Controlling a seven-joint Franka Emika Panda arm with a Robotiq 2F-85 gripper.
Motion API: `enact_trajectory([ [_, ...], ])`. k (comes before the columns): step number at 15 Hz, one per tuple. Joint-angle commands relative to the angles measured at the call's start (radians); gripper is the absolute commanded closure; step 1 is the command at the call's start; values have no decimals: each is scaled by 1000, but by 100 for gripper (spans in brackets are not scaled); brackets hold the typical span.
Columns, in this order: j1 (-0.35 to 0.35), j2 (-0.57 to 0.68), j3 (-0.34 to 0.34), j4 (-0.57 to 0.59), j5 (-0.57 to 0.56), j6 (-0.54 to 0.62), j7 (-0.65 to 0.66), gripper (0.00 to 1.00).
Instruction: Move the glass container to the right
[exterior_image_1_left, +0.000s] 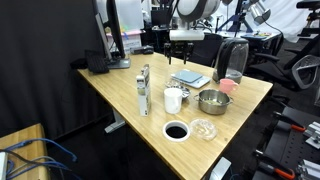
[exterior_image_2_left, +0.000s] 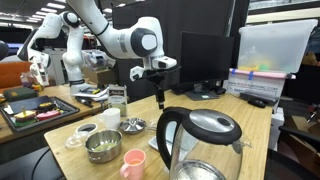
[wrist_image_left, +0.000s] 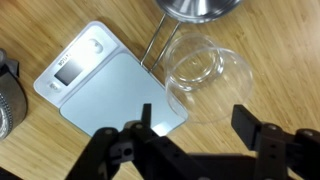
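A metal bowl sits just beside the glass container, with a scale, white mug and kettle nearby. The container is clear, round and empty, and lies well in from the edges of the worktop. The gripper hangs high, its jaws wide apart and holding nothing.

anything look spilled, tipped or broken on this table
Nothing stands out. In the wrist view the glass container looks empty and whole beside the scale, with the metal bowl just past it. No spill shows on the table, and the open gripper holds nothing.
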Motion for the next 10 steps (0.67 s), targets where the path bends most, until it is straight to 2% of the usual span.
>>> enact_trajectory([
  [1,-19,-111,26,-60,8,26,-39,0],
  [2,-16,-53,18,-6,-5,-1,-6,6],
  [3,-18,-80,24,-15,-5,-2,-11,0],
  [10,-20,-101,29,-45,-5,1,-13,0],
])
